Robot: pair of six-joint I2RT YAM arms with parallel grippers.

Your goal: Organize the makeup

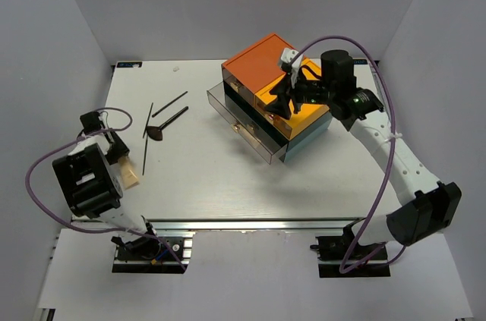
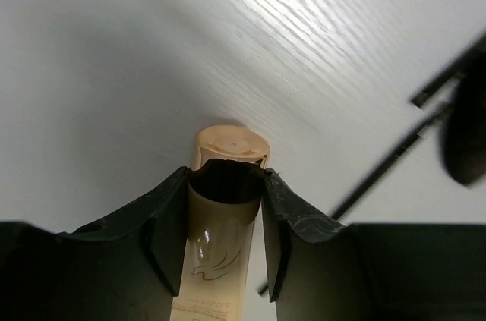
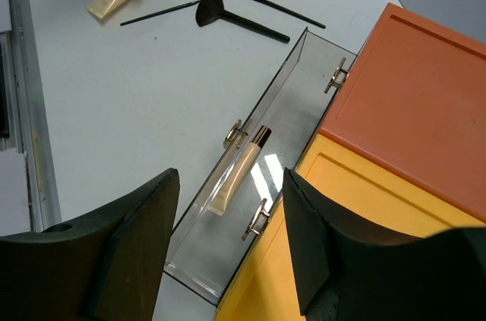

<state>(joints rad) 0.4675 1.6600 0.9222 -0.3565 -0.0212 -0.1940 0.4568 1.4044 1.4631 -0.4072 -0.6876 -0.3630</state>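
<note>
A beige tube (image 2: 219, 260) with a rounded cap lies on the white table between the fingers of my left gripper (image 2: 225, 177), and both pads press its sides. From above, this tube (image 1: 132, 178) is at the table's left edge under the left gripper (image 1: 124, 163). Several thin black brushes and sticks (image 1: 168, 114) lie just beyond it, one with a dark fan head (image 3: 206, 13). Another beige dark-capped tube (image 3: 237, 169) rests in the open clear drawer (image 3: 304, 86). My right gripper (image 3: 229, 177) hovers open above that drawer with nothing between its fingers.
The drawer box (image 1: 262, 63) with orange and yellow tops stands at the back centre-right, its clear drawer (image 1: 241, 122) pulled out toward the left. A metal rail (image 1: 250, 224) runs along the near table edge. Grey walls close in both sides.
</note>
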